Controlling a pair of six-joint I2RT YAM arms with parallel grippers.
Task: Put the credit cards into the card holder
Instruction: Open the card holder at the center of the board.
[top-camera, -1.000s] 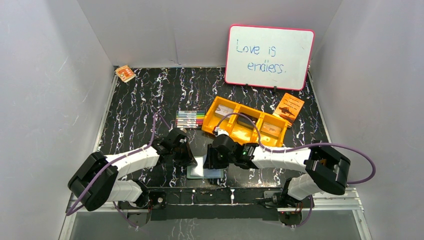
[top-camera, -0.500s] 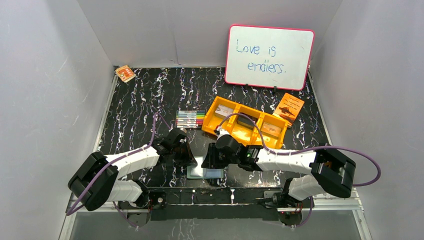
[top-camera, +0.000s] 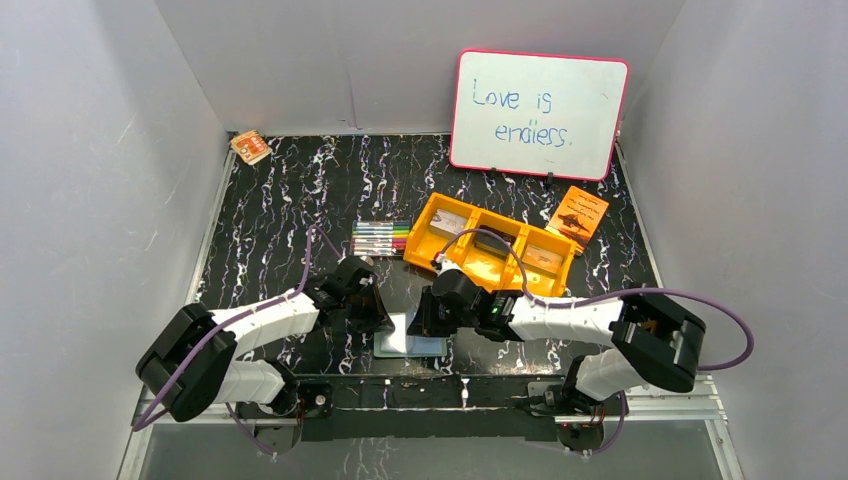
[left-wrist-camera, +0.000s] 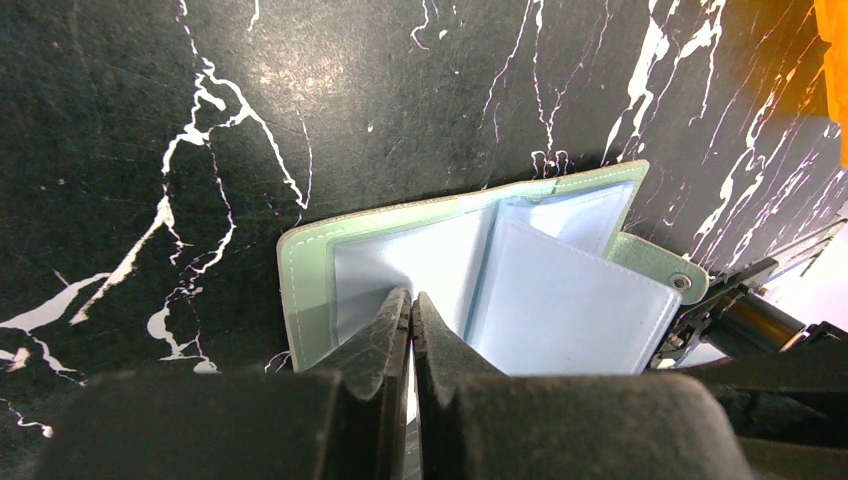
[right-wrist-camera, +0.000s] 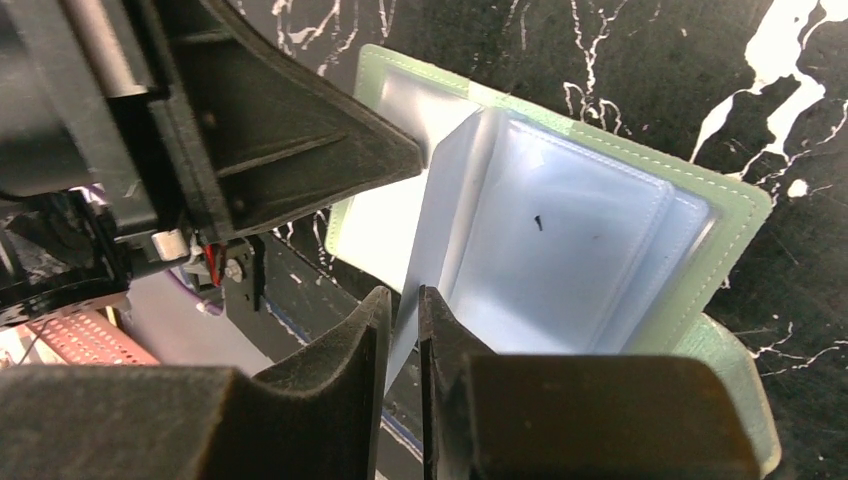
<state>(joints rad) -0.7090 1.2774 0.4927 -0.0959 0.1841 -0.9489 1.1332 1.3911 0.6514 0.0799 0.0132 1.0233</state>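
The grey-green card holder (top-camera: 410, 338) lies open near the table's front edge, its pale blue pockets facing up (left-wrist-camera: 570, 300). My left gripper (left-wrist-camera: 411, 298) is shut, with its tips resting on the left inner pocket. My right gripper (right-wrist-camera: 404, 295) comes in from the right, its jaws closed to a narrow gap on a raised pale blue inner leaf (right-wrist-camera: 440, 230) of the card holder (right-wrist-camera: 590, 240). In the top view the two grippers (top-camera: 385, 325) (top-camera: 425, 328) meet over the holder. Three credit cards (top-camera: 452, 222) (top-camera: 492, 243) (top-camera: 541, 256) lie in the orange bin.
An orange three-compartment bin (top-camera: 420, 240) stands just behind the right gripper. A row of markers (top-camera: 380, 239) lies to its left. An orange booklet (top-camera: 579, 215) and a whiteboard (top-camera: 538, 112) are at the back right. A small packet (top-camera: 250, 147) lies in the back left corner.
My right gripper's jaws have closed in on the card holder's inner leaf, and the right forearm has shifted slightly. The left arm has not moved.
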